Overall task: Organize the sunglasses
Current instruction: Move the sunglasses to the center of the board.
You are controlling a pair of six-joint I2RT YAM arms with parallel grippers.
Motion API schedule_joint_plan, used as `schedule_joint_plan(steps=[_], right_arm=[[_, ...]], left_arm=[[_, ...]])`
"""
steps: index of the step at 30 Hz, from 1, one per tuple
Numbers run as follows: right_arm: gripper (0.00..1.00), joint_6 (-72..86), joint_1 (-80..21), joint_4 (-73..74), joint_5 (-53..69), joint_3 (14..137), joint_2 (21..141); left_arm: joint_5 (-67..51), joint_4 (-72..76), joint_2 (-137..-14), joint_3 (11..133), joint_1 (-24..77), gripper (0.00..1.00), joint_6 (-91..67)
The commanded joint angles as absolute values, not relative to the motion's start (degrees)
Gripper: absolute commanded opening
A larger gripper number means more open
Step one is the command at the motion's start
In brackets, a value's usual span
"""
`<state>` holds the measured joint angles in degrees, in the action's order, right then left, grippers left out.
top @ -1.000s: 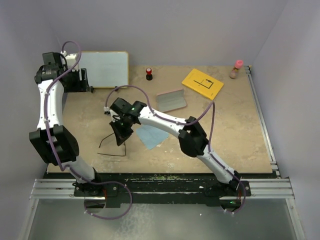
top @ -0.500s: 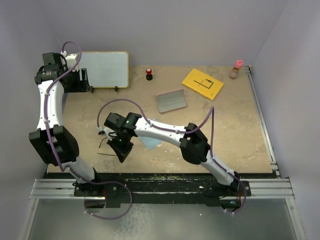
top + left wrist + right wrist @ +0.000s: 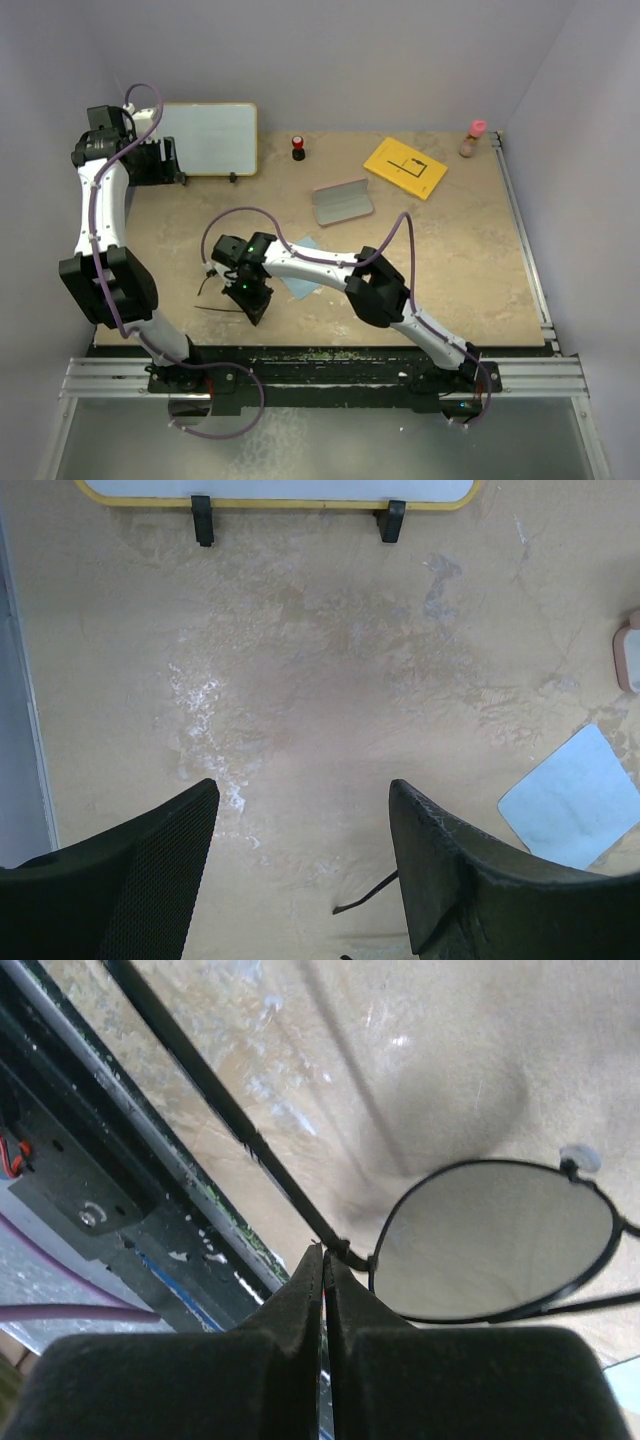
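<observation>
Sunglasses (image 3: 495, 1240) lie near the table's (image 3: 480, 260) front-left edge, one temple swung out. Your right gripper (image 3: 323, 1260) is closed, tips together at the hinge, probably coming in to pick up the sunglasses. Your left gripper (image 3: 302, 790) hangs open, well apart.

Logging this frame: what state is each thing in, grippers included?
sunglasses: temple arms unfolded, not held
right gripper: shut, empty, beside the sunglasses
left gripper: open, empty
case: lying down, seems open
cloth: spread flat
bottle: upright, capped
</observation>
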<state>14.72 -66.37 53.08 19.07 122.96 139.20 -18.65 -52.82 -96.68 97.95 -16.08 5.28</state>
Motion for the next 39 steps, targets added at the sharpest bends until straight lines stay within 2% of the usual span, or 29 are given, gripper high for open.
schedule_joint_plan(steps=[1,12,19,21,25,27,32,35,39], right_arm=[[0.0,16.0,-66.4,52.3,16.5,127.9,140.6],[0.0,23.9,-60.1,47.7,9.4,137.0,146.2],[0.0,23.3,-57.3,40.2,24.8,144.2,148.4],[0.03,23.5,-57.5,36.1,30.0,139.3,145.4],[0.25,23.0,-58.0,31.9,32.0,125.8,135.4],[0.27,23.0,-57.5,32.2,27.4,119.0,129.0],[0.21,28.1,-52.1,37.0,13.4,102.5,113.4],[0.3,29.5,-49.3,39.1,7.9,95.9,108.4],[0.39,31.0,-46.4,40.8,4.2,91.7,107.2]], left_arm=[[-19.7,-51.0,-96.6,100.6,-16.6,0.72,4.5],[-20.0,-50.9,-95.9,99.9,-16.5,0.72,4.2],[-23.0,-50.9,-95.8,102.9,-16.5,0.72,2.2],[-24.4,-50.3,-95.4,103.6,-16.5,0.72,1.4],[-26.1,-48.3,-94.0,103.6,-16.5,0.72,0.6],[-28.1,-48.5,-93.6,104.0,-16.5,0.72,0.9],[-33.1,-48.0,-92.1,101.9,-15.9,0.72,1.7],[-32.2,-47.5,-91.4,100.2,-14.4,0.72,2.4],[-26.7,-47.1,-89.5,97.8,-6.5,0.72,4.5]])
